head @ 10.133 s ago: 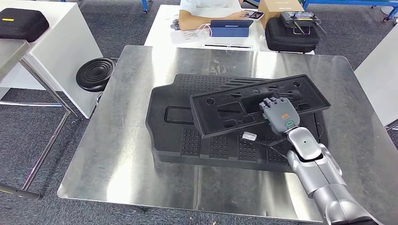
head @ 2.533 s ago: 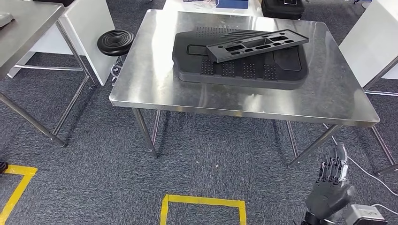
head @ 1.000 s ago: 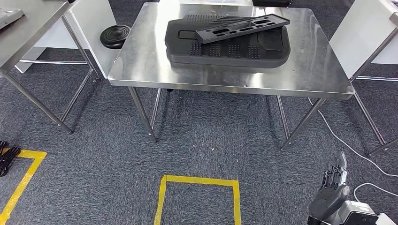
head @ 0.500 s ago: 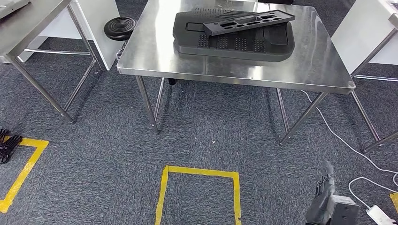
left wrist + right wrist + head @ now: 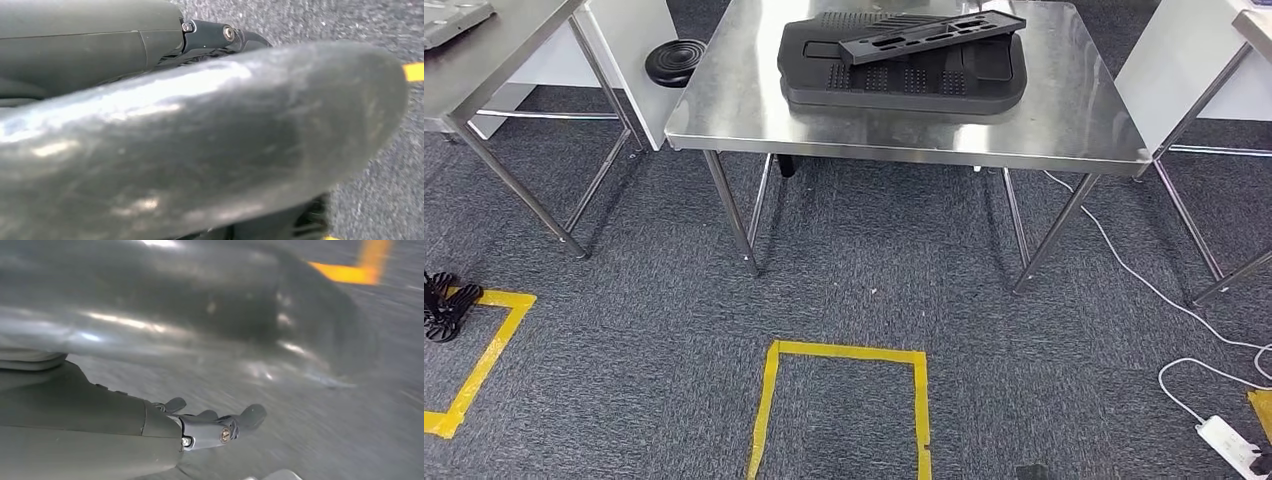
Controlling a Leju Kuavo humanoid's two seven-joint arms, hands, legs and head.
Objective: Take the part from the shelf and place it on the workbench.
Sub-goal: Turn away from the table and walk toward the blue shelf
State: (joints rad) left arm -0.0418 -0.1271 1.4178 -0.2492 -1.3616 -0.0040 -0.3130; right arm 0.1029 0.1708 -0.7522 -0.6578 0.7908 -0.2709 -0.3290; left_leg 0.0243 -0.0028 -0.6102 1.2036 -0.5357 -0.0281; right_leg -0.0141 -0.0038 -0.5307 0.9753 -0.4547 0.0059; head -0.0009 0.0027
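Our right hand [image 5: 215,427] hangs over the gray carpet [image 5: 854,290], holding nothing, fingers a little apart. Our left hand [image 5: 215,37] hangs over the carpet too, holding nothing.

The black part [image 5: 929,35] lies on the metal table [image 5: 744,100], top middle.

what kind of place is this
Probably a workshop or robot test lab. A steel workbench holds a black part lying on a larger moulded tray, yellow tape marks squares on the grey carpet, and a power strip trails a cable across the floor.
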